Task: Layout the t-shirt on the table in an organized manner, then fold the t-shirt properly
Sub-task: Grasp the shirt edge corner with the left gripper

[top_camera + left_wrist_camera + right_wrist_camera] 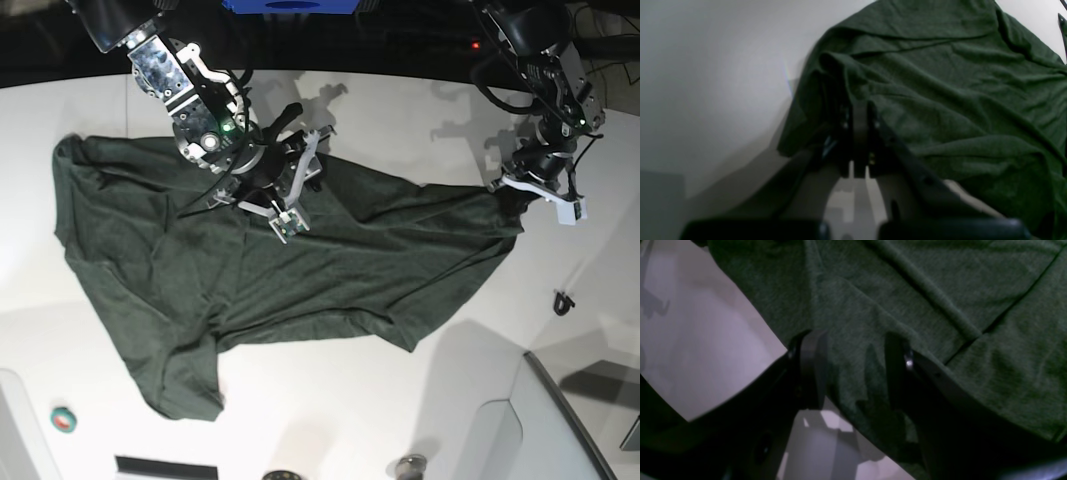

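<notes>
Two arms work over one dark green t-shirt (pixel 250 270), which lies spread and rumpled across the middle of the white worktop (pixel 420 110) — its body runs from the left side toward the right edge, with a sleeve-like flap drooping toward the near edge.

At the shirt's right end, the left gripper (pixel 510 190) has its fingers clenched together on a raised fold of the fabric; the left wrist view shows the cloth draped up and over the closed fingers (pixel 860 123), lifted off the worktop there.

Nearer the far edge, the right gripper (pixel 285 190) sits down on the upper hem of the t-shirt. Its fingers (pixel 813 370) stand partly apart, one near the cloth's edge and the other over the fabric — nothing pinched between them.

A small teal roll (pixel 63 419) lies at the near left corner.
</notes>
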`<action>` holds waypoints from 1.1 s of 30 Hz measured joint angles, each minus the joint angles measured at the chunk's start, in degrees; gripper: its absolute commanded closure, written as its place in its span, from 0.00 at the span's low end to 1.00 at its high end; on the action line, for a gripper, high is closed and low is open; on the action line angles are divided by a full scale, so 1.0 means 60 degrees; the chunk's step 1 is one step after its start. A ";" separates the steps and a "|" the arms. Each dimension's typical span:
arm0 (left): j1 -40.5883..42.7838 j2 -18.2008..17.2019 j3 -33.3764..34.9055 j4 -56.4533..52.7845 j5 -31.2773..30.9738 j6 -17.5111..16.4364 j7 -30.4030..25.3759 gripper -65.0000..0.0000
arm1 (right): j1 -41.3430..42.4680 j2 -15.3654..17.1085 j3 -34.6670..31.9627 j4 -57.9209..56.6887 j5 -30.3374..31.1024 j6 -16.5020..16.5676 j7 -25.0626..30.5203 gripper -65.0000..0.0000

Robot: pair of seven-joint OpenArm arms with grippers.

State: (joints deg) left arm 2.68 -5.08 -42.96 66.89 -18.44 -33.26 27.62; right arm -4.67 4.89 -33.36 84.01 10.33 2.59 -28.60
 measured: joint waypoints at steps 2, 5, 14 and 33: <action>-0.0025 0.0000 0.0000 0.0000 0.0000 0.0302 0.0000 1.00 | 0.0004 -0.0004 0.0000 0.0000 0.0000 0.0000 0.0000 0.60; -0.0178 -0.0004 -0.0018 0.0000 -0.0004 0.0306 0.0084 1.00 | 0.0004 -0.0004 0.0000 0.0000 0.0000 0.0000 -0.0004 0.60; -0.1104 -0.0007 -0.0015 0.0222 0.0007 0.0299 0.1158 1.00 | 0.0004 -0.0004 -0.0004 0.0000 0.0000 0.0000 -0.0007 0.60; -0.1647 -0.0015 0.0834 0.0208 -0.0073 0.1541 0.1107 0.35 | -0.0164 0.0007 -0.0047 0.0000 0.0000 0.0000 -0.0018 0.60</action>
State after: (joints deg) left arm -7.20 -5.17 -37.95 68.14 -18.87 -24.01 34.26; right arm -5.65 4.93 -33.65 84.01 10.33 2.59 -28.71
